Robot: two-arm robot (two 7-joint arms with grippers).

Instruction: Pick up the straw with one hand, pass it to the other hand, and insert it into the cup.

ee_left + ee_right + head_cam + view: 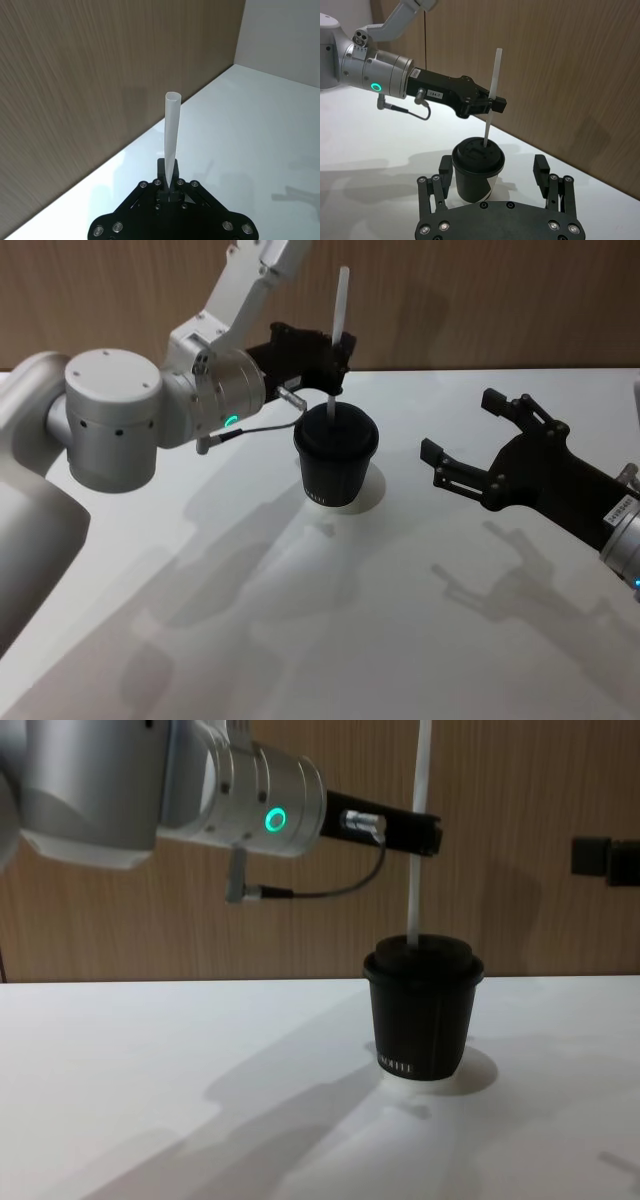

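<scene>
1. Nearest the robot's body, the right end effector [480, 445] hangs low over the white bench [330, 640] on its right side, fingers spread wide and holding nothing. It sits well apart from the cup, palm toward it. In its wrist view the cup stands between the open fingertips but farther off, a placement that looks chosen to keep clear of the insertion while watching it.

2. At mid-bench stands the black ribbed paper cup [335, 455], upright, domed lid on, white bottom rim resting on the bench [150, 1070]. Nothing steadies it, so the straw has to come down straight, or the light cup may tip or slide.

3. Above the cup, the white straw [337, 340] is held nearly vertical, leaning a little, its lower tip at the middle of the lid [478, 150]. Whether the tip has entered the lid's hole or merely touches it cannot be told from these views.

4. The left end effector [335, 365], on its silver wrist with the green ring light, is clenched on the straw [171, 135] partway up its length. The grip leaves a free length below to slide into the cup [423, 1010] and keeps the fingers clear of the lid.

5. Farthest back, a wood-grain wall [480, 300] closes the scene. Judged from this, the insertion is under way but not finished.
</scene>
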